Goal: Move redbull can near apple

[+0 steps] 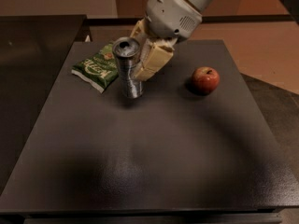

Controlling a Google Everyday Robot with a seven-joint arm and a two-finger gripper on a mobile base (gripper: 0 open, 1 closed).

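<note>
**Current state.** The gripper (136, 65) is over the rear left part of the counter (154, 171), below the white wrist housing (174, 8) of the arm. The jaws pinch the redbull can (127, 64) around its upper half. One cream-coloured jaw lies against the can's right side, and the other is mostly hidden behind the can. The can is nearly upright, with its silver top and pull-tab opening in view. Its base hangs clear of the counter. A green snack bag (96, 68) lies just beside the can on the left. The apple (205, 80) sits to the right, well apart from the can, with bare counter between them.

**Step in hand.** Carry the can to the right and set it down near the apple.

**Recommended execution.**
1. Grip firmly. The can's sides look smooth and thin, so a loose hold will probably let it slip or rotate.
2. Keep the base clear of the counter during any sideways travel. A dragging base could lever the can out of line.
3. Travel in a straight line over the bare counter, with the can upright.
4. Stop short of the apple. The right-hand jaw leads the can, so allow room for it. The apple is round and will likely roll if touched.
5. Lower the can until its base sits flat, then release it and withdraw upward.
</note>
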